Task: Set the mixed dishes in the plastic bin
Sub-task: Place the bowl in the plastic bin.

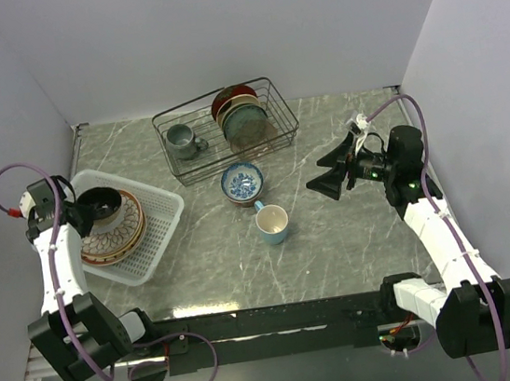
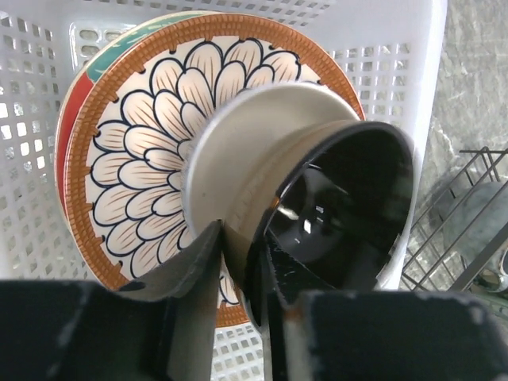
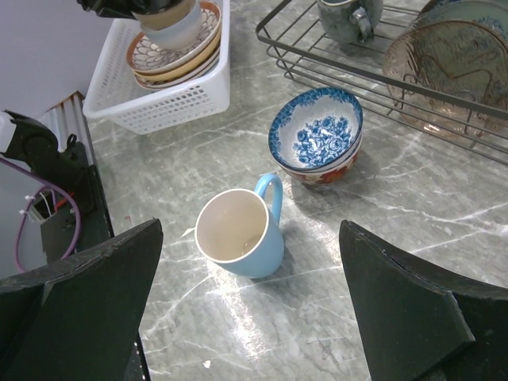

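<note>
A cream bowl (image 2: 270, 143) with a dark glossy inside is held tilted over a white bowl on the stack of plates (image 2: 143, 143) in the white plastic bin (image 2: 397, 48). My left gripper (image 2: 234, 234) is shut on its rim, one finger outside the wall and one inside. From above, the left gripper (image 1: 88, 210) and the bowl (image 1: 108, 206) are over the bin (image 1: 170, 222) at the left. The light blue mug (image 3: 242, 234) stands on the table, with a blue-patterned bowl (image 3: 316, 136) behind it. My right gripper (image 3: 251, 230) hangs wide open to the right of the mug (image 1: 273, 224), holding nothing.
A black wire rack (image 1: 281, 102) at the back holds a grey mug (image 1: 181, 142) and upright plates (image 1: 243, 115). The blue-patterned bowl (image 1: 243, 183) lies just in front of the rack. White walls close in the table on three sides.
</note>
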You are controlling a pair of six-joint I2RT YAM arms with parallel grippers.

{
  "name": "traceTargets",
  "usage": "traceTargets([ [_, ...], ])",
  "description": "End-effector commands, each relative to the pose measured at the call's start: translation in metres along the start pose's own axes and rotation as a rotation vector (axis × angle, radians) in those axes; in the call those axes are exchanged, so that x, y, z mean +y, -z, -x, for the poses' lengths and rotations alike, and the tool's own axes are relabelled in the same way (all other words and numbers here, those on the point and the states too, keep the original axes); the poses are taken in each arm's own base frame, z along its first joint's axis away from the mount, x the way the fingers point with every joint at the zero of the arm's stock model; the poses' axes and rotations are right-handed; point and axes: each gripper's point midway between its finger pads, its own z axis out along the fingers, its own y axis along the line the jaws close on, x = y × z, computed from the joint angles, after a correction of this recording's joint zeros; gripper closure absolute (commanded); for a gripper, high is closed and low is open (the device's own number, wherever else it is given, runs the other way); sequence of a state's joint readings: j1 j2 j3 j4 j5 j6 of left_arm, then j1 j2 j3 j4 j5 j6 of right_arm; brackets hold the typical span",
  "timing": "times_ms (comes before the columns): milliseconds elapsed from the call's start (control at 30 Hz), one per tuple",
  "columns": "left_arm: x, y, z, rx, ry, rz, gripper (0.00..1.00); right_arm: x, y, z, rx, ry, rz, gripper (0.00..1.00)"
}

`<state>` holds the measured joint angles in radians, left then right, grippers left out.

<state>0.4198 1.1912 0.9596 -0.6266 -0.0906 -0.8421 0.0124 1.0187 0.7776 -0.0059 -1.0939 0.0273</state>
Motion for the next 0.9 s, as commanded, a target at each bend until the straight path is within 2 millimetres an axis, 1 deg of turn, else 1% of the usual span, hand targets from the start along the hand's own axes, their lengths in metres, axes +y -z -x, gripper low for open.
traceTargets([
  [0,-0.018,0.005,0.016,-0.053,0.018,-0.085,0.71,0.004,0.003,0.014,-0.031,0.071,0.005,0.0],
  [33,-0.018,0.006,0.016,-0.053,0.02,-0.084,0.67,0.004,0.004,0.014,-0.032,0.071,0.003,0.0],
  [67,-0.018,0.007,0.017,-0.054,0.019,-0.085,0.65,0.004,0.004,0.015,-0.032,0.072,0.003,0.0],
  [133,-0.019,0.009,0.018,-0.057,0.021,-0.089,0.55,0.004,0.004,0.014,-0.031,0.071,0.005,0.0],
  [167,-0.02,0.011,0.019,-0.059,0.023,-0.091,0.49,0.005,0.004,0.015,-0.032,0.072,0.005,0.0],
  [200,-0.022,0.015,0.022,-0.068,0.024,-0.101,0.34,0.005,0.004,0.016,-0.034,0.076,0.005,0.0],
  [267,-0.023,0.021,0.023,-0.07,0.022,-0.108,0.2,0.005,0.004,0.015,-0.033,0.075,0.002,0.0],
  [300,-0.027,0.027,0.026,-0.083,0.021,-0.125,0.1,0.005,0.004,0.015,-0.032,0.075,0.002,0.0],
  [367,-0.03,0.035,0.027,-0.082,0.019,-0.145,0.01,0.004,0.005,0.015,-0.031,0.097,-0.002,0.0],
  [400,-0.034,0.044,0.031,-0.098,0.018,-0.17,0.01,0.004,0.005,0.016,-0.033,0.104,-0.003,0.0],
  [467,-0.039,0.053,0.03,-0.092,0.01,-0.2,0.01,0.003,0.005,0.016,-0.03,0.117,-0.008,0.0],
  [500,-0.042,0.061,0.031,-0.101,0.007,-0.225,0.01,0.002,0.005,0.014,-0.024,0.111,-0.01,0.0],
  [633,-0.052,0.078,0.02,-0.07,-0.036,-0.333,0.01,-0.002,0.005,0.011,-0.012,0.122,-0.027,0.0],
  [667,-0.058,0.084,0.01,-0.032,-0.053,-0.389,0.01,-0.003,0.005,0.011,-0.01,0.127,-0.031,0.0],
  [733,-0.064,0.092,-0.002,-0.008,-0.094,-0.479,0.01,-0.005,0.005,0.008,-0.003,0.121,-0.031,0.0],
  [767,-0.073,0.1,-0.014,0.041,-0.123,-0.562,0.01,-0.008,0.004,0.006,0.004,0.115,-0.034,0.0],
  [867,-0.083,0.112,-0.036,0.101,-0.205,-0.726,0.01,-0.015,0.0,-0.001,0.026,0.078,-0.029,0.0],
])
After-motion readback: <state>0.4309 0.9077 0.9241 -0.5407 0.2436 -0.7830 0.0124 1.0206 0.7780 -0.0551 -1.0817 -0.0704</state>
